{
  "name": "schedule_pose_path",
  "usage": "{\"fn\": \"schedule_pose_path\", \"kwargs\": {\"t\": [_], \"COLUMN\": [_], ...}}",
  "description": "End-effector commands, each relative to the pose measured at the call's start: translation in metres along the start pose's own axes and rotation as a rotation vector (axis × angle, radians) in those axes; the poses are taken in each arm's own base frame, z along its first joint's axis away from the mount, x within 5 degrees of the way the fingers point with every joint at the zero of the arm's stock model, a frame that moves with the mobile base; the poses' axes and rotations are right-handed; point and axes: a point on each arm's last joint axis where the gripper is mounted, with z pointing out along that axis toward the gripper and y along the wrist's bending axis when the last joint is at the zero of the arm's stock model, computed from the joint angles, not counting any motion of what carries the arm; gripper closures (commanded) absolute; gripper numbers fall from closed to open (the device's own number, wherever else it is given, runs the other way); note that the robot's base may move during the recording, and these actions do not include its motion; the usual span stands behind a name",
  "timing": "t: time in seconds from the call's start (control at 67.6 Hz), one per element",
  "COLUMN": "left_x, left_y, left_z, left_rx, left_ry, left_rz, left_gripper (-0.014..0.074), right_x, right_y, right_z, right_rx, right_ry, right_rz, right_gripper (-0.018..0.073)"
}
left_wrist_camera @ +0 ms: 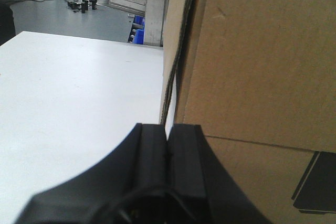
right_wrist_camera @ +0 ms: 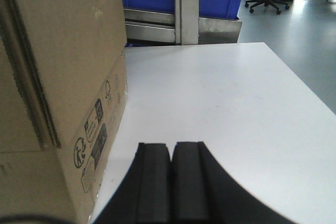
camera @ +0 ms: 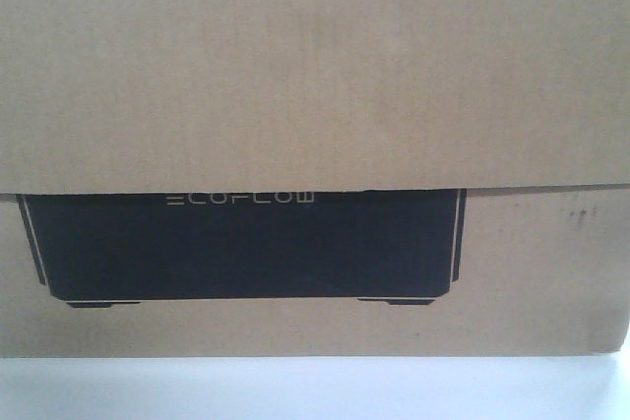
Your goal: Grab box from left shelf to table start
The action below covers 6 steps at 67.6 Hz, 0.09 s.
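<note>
- Corrugated brown box (camera: 315, 76) sits on the white table (camera: 315, 390), filling the front view; black ECOFLOW panel (camera: 241, 248) at 6 o'clock.
- Left gripper (left_wrist_camera: 168, 145): pads pressed together, holding nothing, box wall at its 3 o'clock.
- Right gripper (right_wrist_camera: 171, 177): likewise closed and empty, box at 9 o'clock.
- Likely stiff, bulky, perhaps heavy, with smooth sides; best squeezed between both arms on opposite walls.

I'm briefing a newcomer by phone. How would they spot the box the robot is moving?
Find the white table; the large brown cardboard box stands on it, between the two shut black hands. Its side bears a black printed rectangle with pale ECOFLOW lettering; nothing else on the table is visible.
</note>
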Motion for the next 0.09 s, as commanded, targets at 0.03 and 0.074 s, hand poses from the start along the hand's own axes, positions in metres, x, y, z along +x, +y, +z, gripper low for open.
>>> {"fn": "schedule_pose_path", "kwargs": {"t": [0.03,0.074], "left_x": [-0.0105,-0.0105], "left_y": [-0.0002,-0.0002], "left_z": [-0.0018,-0.0018], "left_rx": [0.001,0.001], "left_ry": [-0.11,-0.11], "left_rz": [-0.008,-0.008], "left_gripper": [0.0696,0.0696], "right_x": [-0.0079,-0.0079], "right_y": [-0.0004,-0.0004], "right_z": [-0.0009,-0.0009], "right_rx": [0.007,0.007], "right_ry": [-0.102,-0.102], "right_rz": [-0.006,-0.006], "right_gripper": [0.0502,0.0502]}}
